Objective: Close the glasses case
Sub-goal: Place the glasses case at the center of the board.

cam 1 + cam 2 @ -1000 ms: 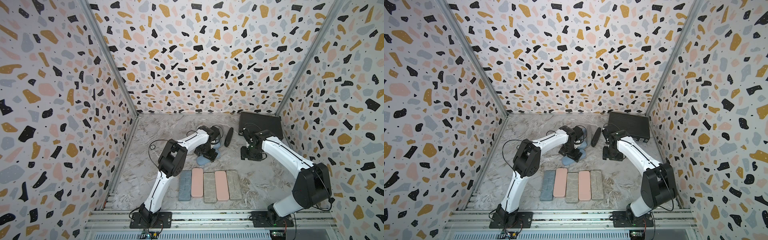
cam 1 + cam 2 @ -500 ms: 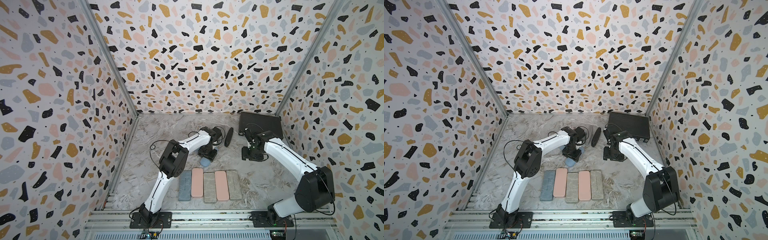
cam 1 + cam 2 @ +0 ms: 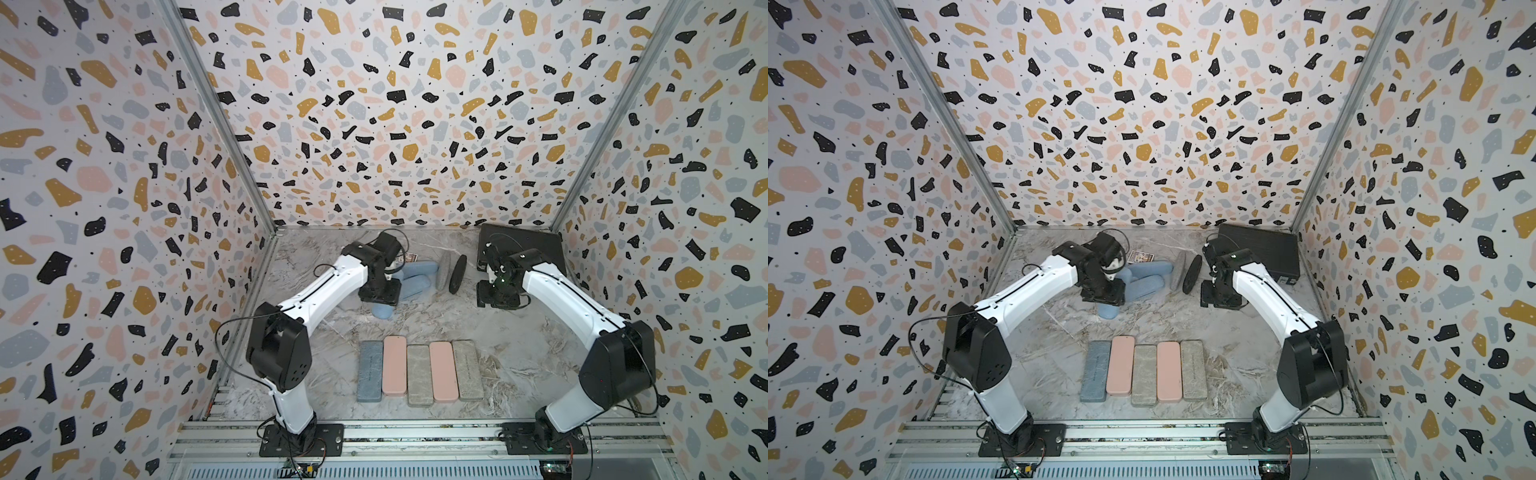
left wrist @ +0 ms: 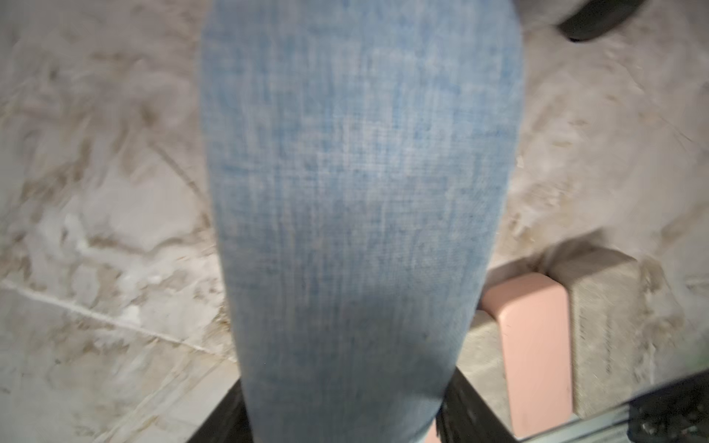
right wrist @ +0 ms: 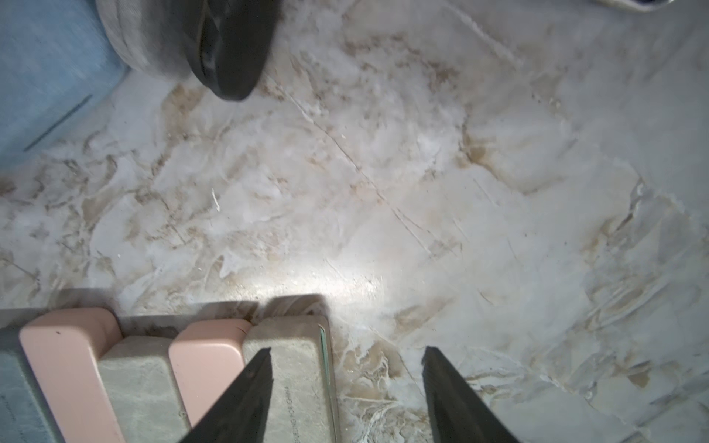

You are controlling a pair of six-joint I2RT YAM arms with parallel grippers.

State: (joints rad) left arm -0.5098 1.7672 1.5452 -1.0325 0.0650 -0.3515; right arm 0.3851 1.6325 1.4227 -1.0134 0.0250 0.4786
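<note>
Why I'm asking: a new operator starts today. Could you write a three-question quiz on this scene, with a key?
1. True or false: the right gripper is holding a glasses case.
2. How many cases lie side by side in the front row? A) three B) five C) seven
3. Fill in: the case held in the left gripper is ___ in colour.

Key
1. False: its jaws stand open above the table, with nothing between them.
2. B
3. blue
</note>
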